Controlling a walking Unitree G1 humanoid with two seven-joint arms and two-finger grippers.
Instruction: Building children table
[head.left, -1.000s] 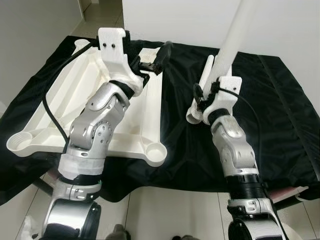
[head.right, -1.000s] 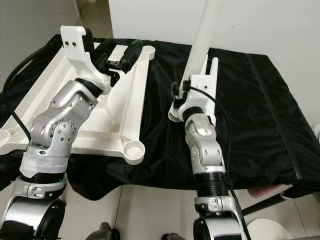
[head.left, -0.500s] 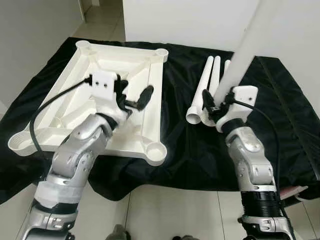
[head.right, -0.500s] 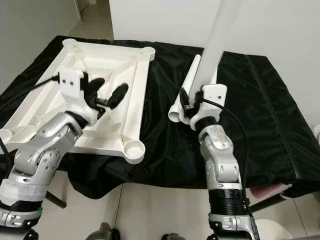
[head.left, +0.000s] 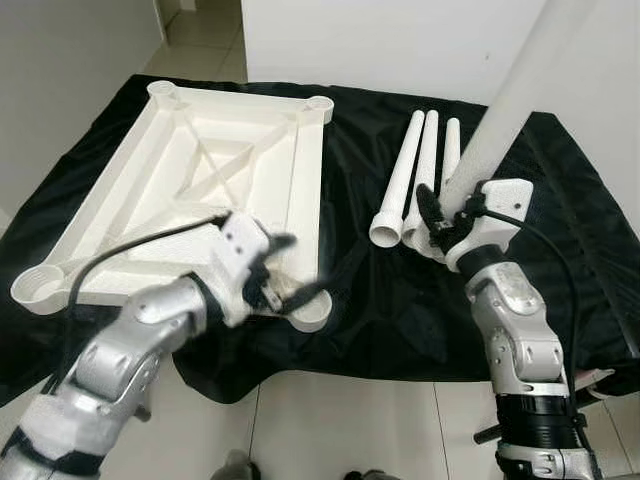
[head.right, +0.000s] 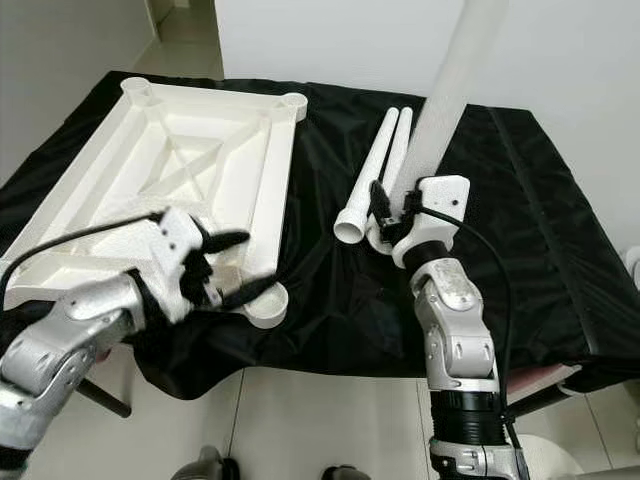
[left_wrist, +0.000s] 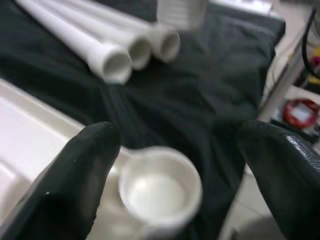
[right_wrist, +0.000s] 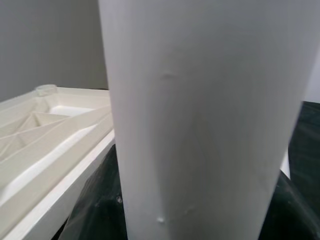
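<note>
1. Nearest the camera, the left tool (head.left: 290, 285) hangs at the near right corner of the upturned white tabletop (head.left: 190, 190), its two black fingers (left_wrist: 75, 180) spread wide apart with nothing between them.
2. In the left wrist view those spread fingers frame the round leg socket (left_wrist: 160, 192) moulded into that corner of the tabletop; they stand on either side of it and I cannot tell whether either one touches it.
3. The right tool (head.right: 392, 218), off to the right of the tabletop, is closed around a white table leg (head.right: 450, 85) and holds it steeply tilted, its top end leaning away and to the right, out past the upper edge of the picture.
4. In the right wrist view the held leg stands as a broad white column, with the tabletop's rim beyond it.
5. The tabletop lies underside up on a black cloth (head.left: 560, 230) that covers the surface, its ribs forming a cross in the middle and a round socket at each corner.
6. Right of the tabletop, three more white table legs (head.left: 400, 185) lie side by side on the cloth, touching one another, their open ends toward the robot; the held leg crosses in front of them.
7. Beyond the far edge of the cloth, behind the tabletop, is a white wall (head.left: 400, 40) and a strip of tiled floor (head.left: 205, 25).
</note>
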